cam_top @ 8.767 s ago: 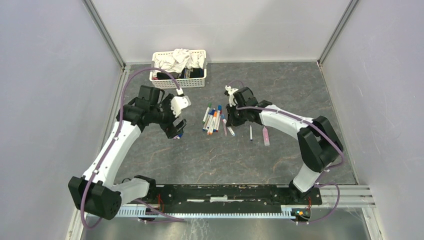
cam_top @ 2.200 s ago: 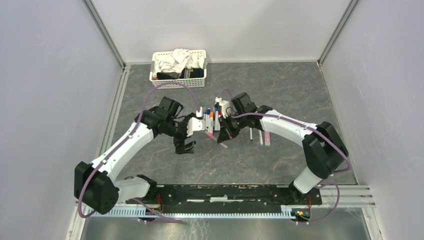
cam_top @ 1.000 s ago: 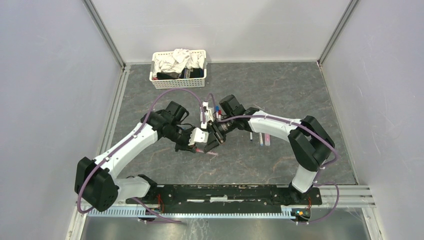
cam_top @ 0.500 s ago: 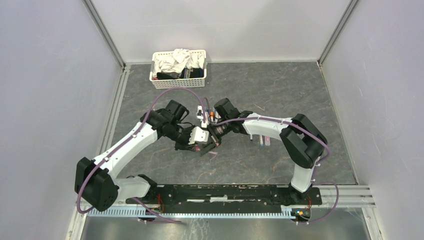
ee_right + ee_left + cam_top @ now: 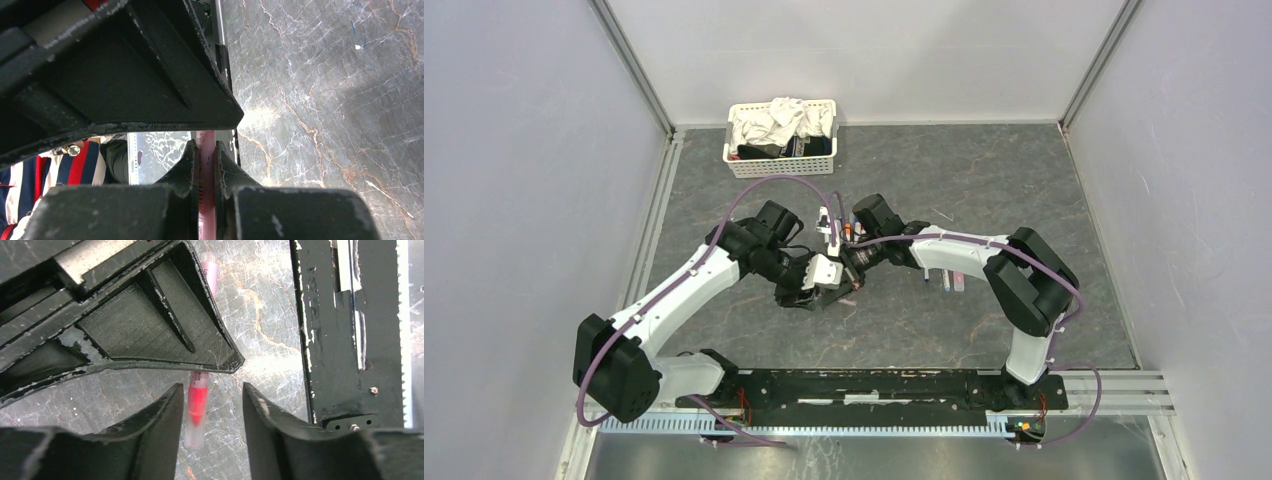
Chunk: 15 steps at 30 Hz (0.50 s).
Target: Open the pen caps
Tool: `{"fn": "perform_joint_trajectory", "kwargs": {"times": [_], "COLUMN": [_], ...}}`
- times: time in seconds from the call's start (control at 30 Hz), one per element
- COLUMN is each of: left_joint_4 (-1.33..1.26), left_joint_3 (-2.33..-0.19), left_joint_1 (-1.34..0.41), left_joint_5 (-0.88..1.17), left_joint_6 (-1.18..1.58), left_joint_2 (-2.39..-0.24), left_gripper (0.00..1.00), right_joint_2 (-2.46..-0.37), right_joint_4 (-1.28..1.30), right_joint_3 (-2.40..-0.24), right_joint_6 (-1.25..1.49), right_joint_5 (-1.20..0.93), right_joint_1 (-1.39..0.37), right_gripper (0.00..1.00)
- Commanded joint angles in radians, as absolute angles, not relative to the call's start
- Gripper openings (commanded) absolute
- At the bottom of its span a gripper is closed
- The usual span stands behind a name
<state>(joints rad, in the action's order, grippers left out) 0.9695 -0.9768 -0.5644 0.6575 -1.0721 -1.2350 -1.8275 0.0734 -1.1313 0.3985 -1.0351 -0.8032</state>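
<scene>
The left gripper (image 5: 210,401) is hanging with jaws half apart around the pink pen (image 5: 196,400), not touching its cap (image 5: 194,432). The right gripper (image 5: 206,150) is pinching the barrel tight. For a clean pull, the left should be closing squarely on the cap alone, then drawing straight along the pen. Other pens (image 5: 948,280) are lying rightward, and the basket (image 5: 779,163) is sitting far back.

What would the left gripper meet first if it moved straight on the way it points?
Probably the red-tipped end of the thin pink plastic pen, lying between the open jaws of the left gripper; the right gripper holds it just beyond, depth unclear.
</scene>
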Motion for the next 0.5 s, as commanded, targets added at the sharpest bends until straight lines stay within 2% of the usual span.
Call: {"fn": "perform_joint_trajectory", "kwargs": {"times": [0.0,0.13,0.27,0.33,0.47], "left_joint_4": [0.946,0.944,0.949,0.961,0.991], "left_joint_3": [-0.968,-0.951,-0.947,-0.954,-0.967], "left_joint_1": [-0.571,-0.571,-0.571,-0.571,-0.57], "left_joint_5": [0.682,0.644,0.591,0.551,0.436], "left_joint_6": [-1.085,-1.099,-1.12,-1.145,-1.193], "left_joint_2": [-1.24,-1.238,-1.229,-1.225,-1.224], "left_gripper": [0.47,0.24,0.06,0.03,0.02], "right_joint_2": [-1.812,-1.809,-1.802,-1.796,-1.769], "right_joint_4": [0.008,0.008,0.043,0.084,0.141], "right_joint_3": [-1.149,-1.143,-1.14,-1.137,-1.095], "right_joint_6": [0.426,0.425,0.393,0.356,0.306], "right_joint_5": [-1.052,-1.054,-1.048,-1.039,-1.018], "right_joint_1": [-0.807,-0.807,-0.805,-0.8,-0.782], "right_gripper": [0.0,0.0,0.0,0.0,0.0]}}
